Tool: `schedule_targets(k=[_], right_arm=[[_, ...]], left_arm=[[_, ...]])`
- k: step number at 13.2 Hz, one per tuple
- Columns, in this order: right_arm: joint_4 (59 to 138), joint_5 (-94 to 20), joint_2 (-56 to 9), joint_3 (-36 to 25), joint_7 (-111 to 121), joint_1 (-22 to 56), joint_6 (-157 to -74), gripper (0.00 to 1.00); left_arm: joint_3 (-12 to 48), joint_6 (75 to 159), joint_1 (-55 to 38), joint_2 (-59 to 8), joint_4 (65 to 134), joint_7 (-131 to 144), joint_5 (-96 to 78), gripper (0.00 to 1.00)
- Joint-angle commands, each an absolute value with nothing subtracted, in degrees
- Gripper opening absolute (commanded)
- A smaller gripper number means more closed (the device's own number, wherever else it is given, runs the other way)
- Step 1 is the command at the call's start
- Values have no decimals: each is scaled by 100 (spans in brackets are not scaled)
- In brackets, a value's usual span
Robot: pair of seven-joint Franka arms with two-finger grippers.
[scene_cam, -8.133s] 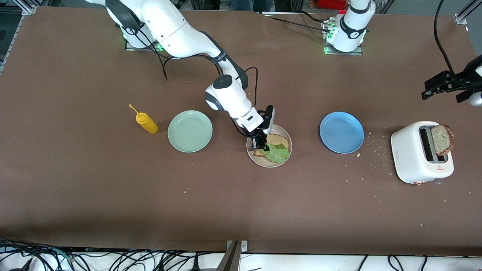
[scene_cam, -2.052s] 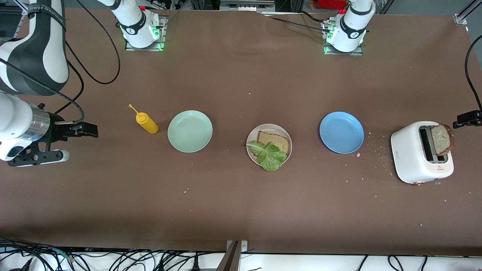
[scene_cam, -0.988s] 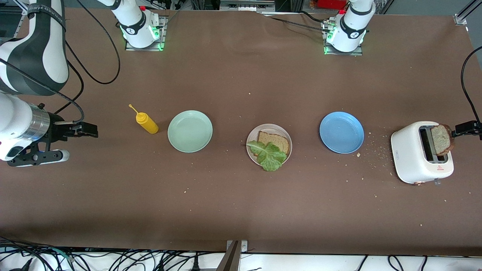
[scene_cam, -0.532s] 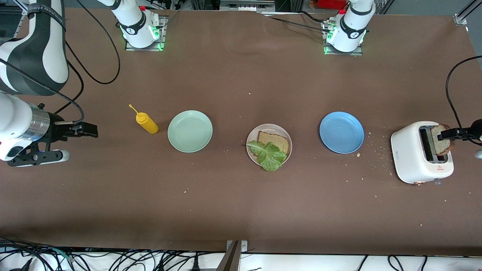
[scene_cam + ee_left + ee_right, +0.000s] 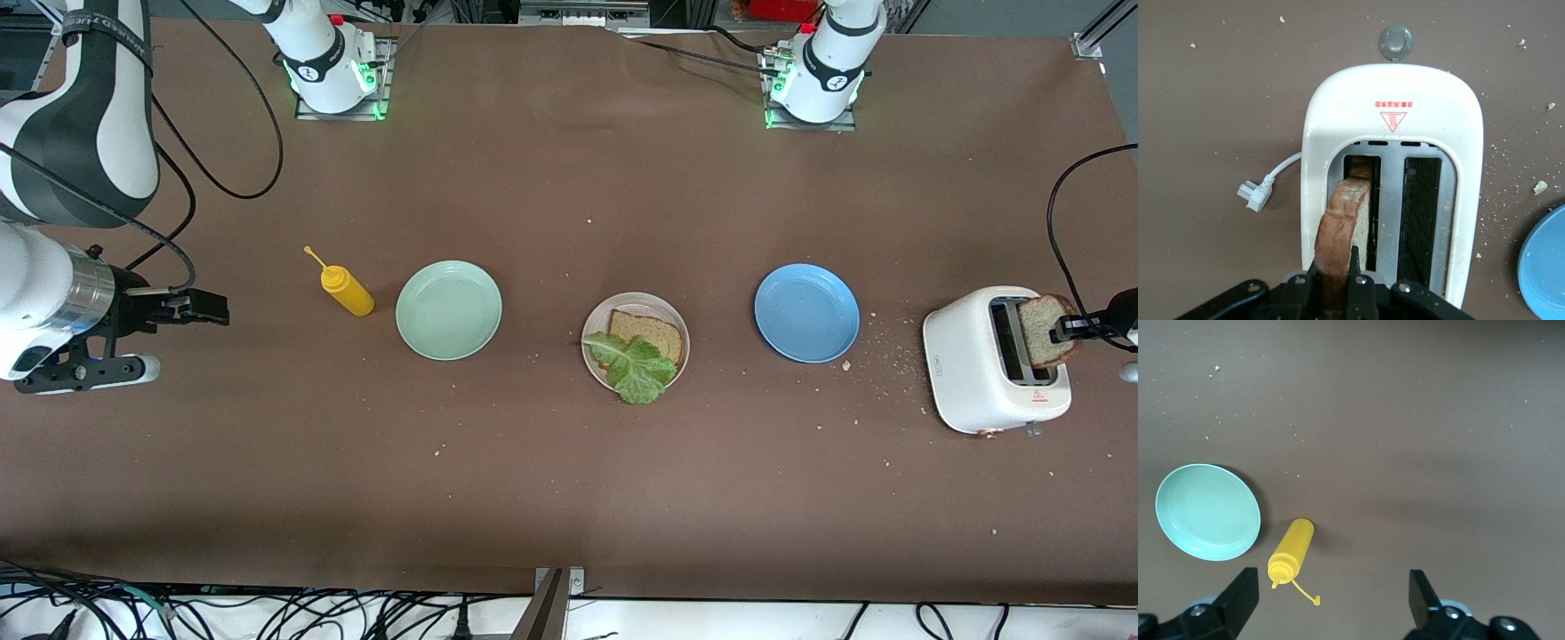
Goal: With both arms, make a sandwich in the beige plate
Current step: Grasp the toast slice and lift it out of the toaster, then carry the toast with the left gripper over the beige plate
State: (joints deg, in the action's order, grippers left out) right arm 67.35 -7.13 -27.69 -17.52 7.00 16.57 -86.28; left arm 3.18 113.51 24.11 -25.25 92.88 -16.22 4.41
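Clamping the top edge of the brown wholegrain bread slice that stands upright in one slot of the white two-slot toaster, the left claw is placed, by my reading, to draw the slice straight up and out, since this is the piece the sandwich lacks. The toaster sits at the left arm's end of the tabletop, near the round blue plate. At mid-table the round beige plate already carries the other square bread slice with the ruffled green lettuce leaf lying partly over it and spilling past the rim, ready for a top.

The right claw waits with its fingers apart over the right arm's end, above the yellow squeeze bottle and round mint-green plate.

The brown matte tabletop is speckled with crumbs, thickest near the toaster; cables trail along its near edge.
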Motion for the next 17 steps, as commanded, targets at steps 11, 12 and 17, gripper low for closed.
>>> schedule_targets(k=[11, 12, 17], right_arm=[[6715, -844, -2760, -1749, 677, 1617, -8552, 100], [6715, -844, -2760, -1749, 651, 1626, -8543, 100], [6724, -853, -2760, -1749, 642, 1617, -8534, 100]], left_arm=[[614, 10084, 2329, -1514, 8975, -1573, 633, 0], [746, 9785, 2329, -1433, 8826, -1565, 642, 0], [1492, 8483, 2329, -1397, 7981, -1573, 502, 0]])
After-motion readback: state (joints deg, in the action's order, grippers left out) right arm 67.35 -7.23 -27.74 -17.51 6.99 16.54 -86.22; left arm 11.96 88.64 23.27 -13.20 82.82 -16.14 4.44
